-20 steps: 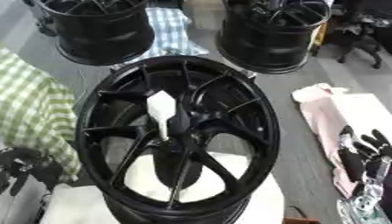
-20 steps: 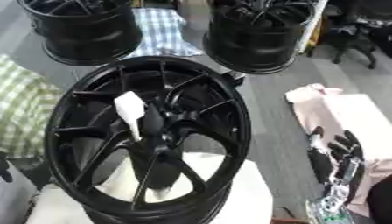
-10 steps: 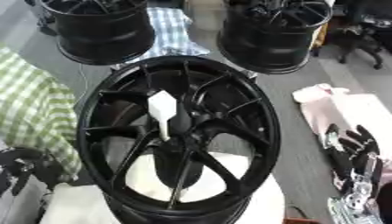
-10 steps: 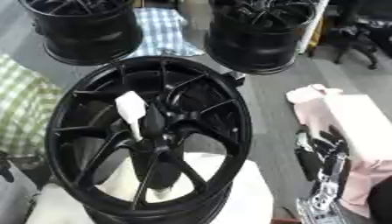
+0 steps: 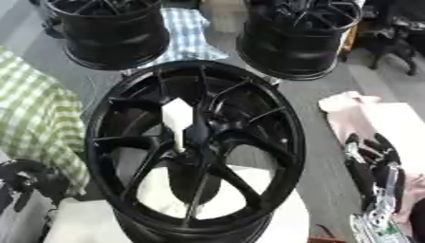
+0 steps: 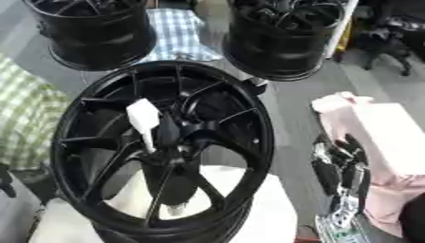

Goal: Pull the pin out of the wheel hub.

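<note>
Pin not yet extracted.
The white flat-headed plastic pin (image 5: 177, 119) was seated upright in the hub of the black spoked alloy wheel (image 5: 108, 118); the right hand (image 6: 338, 163), well apart, was held open, grasping nothing.

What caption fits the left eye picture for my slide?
White pin standing in the hub of a black wheel, right robot hand open beside it, not yet touching.

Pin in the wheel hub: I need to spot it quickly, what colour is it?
White pin, clearest in the left eye view.
</note>
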Robot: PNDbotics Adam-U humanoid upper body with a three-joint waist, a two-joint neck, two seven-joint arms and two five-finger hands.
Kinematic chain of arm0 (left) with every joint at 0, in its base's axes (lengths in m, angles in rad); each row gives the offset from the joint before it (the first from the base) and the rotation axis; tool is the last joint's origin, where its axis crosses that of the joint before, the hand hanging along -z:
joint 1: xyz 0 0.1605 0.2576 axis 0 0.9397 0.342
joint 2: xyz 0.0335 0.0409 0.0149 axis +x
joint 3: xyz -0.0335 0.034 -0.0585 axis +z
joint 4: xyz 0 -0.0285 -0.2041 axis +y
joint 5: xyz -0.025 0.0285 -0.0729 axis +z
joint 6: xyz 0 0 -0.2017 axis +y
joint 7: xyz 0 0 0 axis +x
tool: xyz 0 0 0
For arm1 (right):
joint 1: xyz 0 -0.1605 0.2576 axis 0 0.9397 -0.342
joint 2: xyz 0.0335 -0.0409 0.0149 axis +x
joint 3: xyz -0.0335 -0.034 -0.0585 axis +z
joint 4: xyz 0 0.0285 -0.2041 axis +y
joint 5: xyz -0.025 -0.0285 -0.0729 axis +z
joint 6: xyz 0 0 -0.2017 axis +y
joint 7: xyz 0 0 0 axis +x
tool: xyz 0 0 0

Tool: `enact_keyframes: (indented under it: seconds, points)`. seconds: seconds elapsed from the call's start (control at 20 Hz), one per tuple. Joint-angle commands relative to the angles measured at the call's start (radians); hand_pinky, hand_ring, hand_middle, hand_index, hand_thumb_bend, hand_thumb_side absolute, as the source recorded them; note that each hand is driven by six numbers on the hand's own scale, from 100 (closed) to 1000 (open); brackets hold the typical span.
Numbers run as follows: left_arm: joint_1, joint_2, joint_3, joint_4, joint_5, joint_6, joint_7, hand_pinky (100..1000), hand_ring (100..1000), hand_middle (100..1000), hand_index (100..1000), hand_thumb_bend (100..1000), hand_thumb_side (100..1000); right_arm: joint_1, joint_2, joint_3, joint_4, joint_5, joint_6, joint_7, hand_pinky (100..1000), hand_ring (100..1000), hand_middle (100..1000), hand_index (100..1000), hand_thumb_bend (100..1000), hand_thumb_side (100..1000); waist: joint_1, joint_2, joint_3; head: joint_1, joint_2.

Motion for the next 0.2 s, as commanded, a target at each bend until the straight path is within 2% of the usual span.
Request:
enact_keyframes:
  seconds: [0.05, 0.2]
  points:
    - [-0.010, 0.010, 0.005, -0.017, 0.007, 0.005, 0.000, 520, 197, 520, 711, 100, 821, -0.011, -0.007, 0.003, -0.016, -0.006, -0.003, 0.007, 775, 703, 708, 850, 297, 332, 0.002, -0.002, 0.001, 0.001, -0.002]
    - [-0.010, 0.009, 0.005, -0.018, 0.006, 0.006, 0.000, 520, 197, 520, 711, 100, 822, -0.012, -0.005, 0.006, -0.013, -0.004, -0.004, 0.012, 775, 703, 707, 850, 293, 332, 0.002, -0.003, 0.002, 0.000, -0.002]
